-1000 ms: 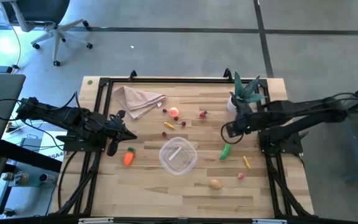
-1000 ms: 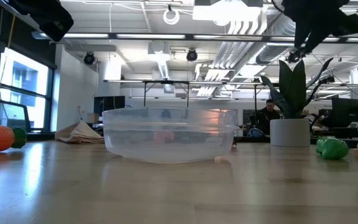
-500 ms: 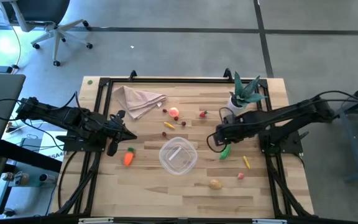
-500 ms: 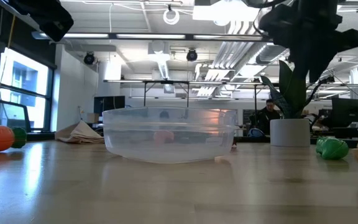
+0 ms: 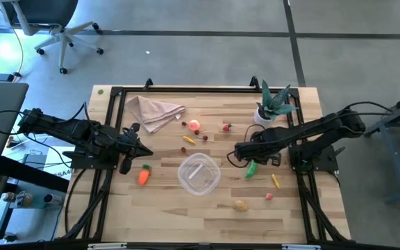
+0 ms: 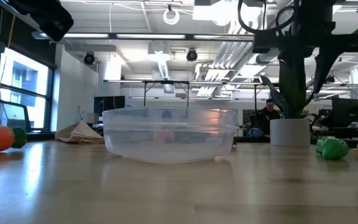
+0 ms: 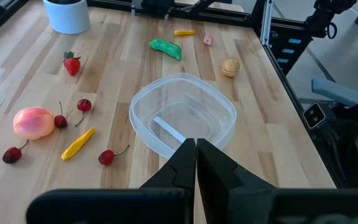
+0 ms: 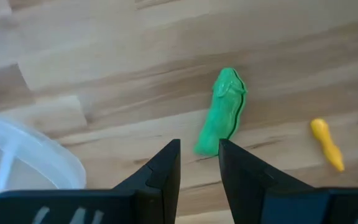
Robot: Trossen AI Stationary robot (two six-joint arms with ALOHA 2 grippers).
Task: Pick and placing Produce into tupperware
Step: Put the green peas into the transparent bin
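**A:** Where does your container sit, and how does it look?

**B:** Your clear round container (image 5: 199,174) sits near the middle of the worktop (image 5: 165,208), shallow and see-through, with nothing in it. The green pepper (image 5: 252,167) lies just beside it toward the right arm: a small bright green, slightly curved piece.

**A:** And your right hand?

**B:** Your right hand (image 5: 240,152) is above the worktop next to the pepper. In its wrist view the fingers (image 8: 160,168) stand slightly apart with nothing between them, and the pepper's near end shows through the gap. They do not touch it.

**A:** The left one?

**B:** Your left hand (image 5: 144,153) waits at the left edge, fingers pressed together on nothing, with the orange carrot (image 5: 143,176) just beside it.

**A:** What else lies around?

**B:** A yellow piece (image 5: 276,181), a small pink piece (image 5: 269,196) and a tan potato (image 5: 240,205) lie to the right and front of the container. A peach (image 5: 195,126), a strawberry (image 5: 227,127), cherries (image 7: 107,155) and another yellow piece (image 5: 188,140) lie behind it.

**A:** Anything hard to make out?

**B:** In the low view the potato is cut off at the edge, and the right hand is only a dark shape in front of the potted plant (image 6: 291,112).
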